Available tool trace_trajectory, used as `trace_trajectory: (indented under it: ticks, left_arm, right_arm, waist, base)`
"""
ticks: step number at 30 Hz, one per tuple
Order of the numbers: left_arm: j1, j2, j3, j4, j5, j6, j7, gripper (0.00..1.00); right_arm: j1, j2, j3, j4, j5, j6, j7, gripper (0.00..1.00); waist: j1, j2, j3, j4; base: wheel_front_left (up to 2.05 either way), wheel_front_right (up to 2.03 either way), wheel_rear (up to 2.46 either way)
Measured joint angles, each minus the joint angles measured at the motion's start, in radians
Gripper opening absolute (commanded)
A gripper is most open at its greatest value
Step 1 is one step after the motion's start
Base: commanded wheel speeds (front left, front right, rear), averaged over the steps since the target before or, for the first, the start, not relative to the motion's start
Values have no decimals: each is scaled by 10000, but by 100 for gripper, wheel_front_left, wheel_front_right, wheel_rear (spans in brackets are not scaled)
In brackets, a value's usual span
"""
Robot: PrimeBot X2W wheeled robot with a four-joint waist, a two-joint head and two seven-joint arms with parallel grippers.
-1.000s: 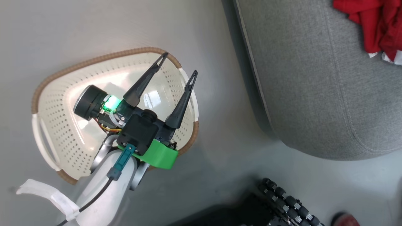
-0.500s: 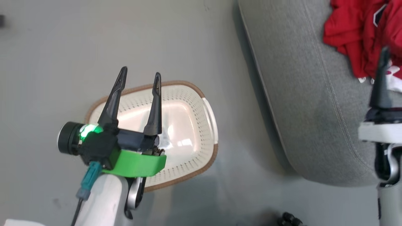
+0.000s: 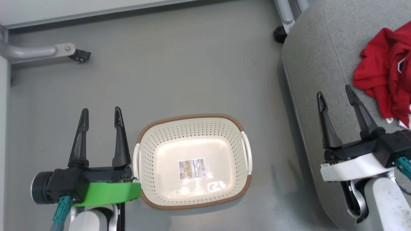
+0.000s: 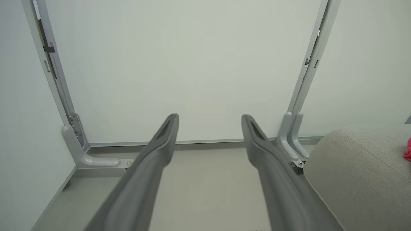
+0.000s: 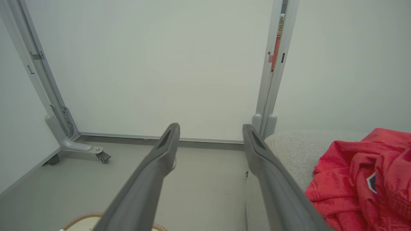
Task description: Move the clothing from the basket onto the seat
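The cream basket (image 3: pixel 146 154) with its brown rim stands on the floor, with only a paper label (image 3: pixel 192 167) on its bottom. Red clothing (image 3: pixel 387 81) lies crumpled on the grey seat (image 3: pixel 308 64) at the right, and shows again as clothing (image 5: pixel 362 179) on the seat (image 5: pixel 295 147) in the right wrist view. My left gripper (image 3: pixel 100 112) is open just left of the basket, holding nothing. Over the seat's near edge my right gripper (image 3: pixel 334 91) is open and holds nothing, left of the clothing. A sliver of clothing (image 4: pixel 407 152) appears on the seat (image 4: pixel 359 166) in the left wrist view.
White partition panels on grey metal legs stand ahead; one leg with a caster (image 3: pixel 80 56) reaches onto the floor at the back left, another caster (image 3: pixel 279 33) sits by the seat's corner. Grey floor (image 3: pixel 192 70) stretches between the basket and the panels.
The head camera has swung, so the whole picture shifted. My left gripper, which was over the basket, now stands beside its left side. My right gripper has come fully into view over the seat.
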Motion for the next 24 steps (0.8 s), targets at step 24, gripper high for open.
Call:
trace_trajectory:
  ticks: [24]
  left_arm:
    - [2847, -13, 577, 616, -79, -420, -2, 100]
  right_arm:
    - [2545, 531, 786, 581, -100, 0, 0, 100]
  waist:
    - [0, 0, -3101, 583]
  base:
    - [0, 0, 0]
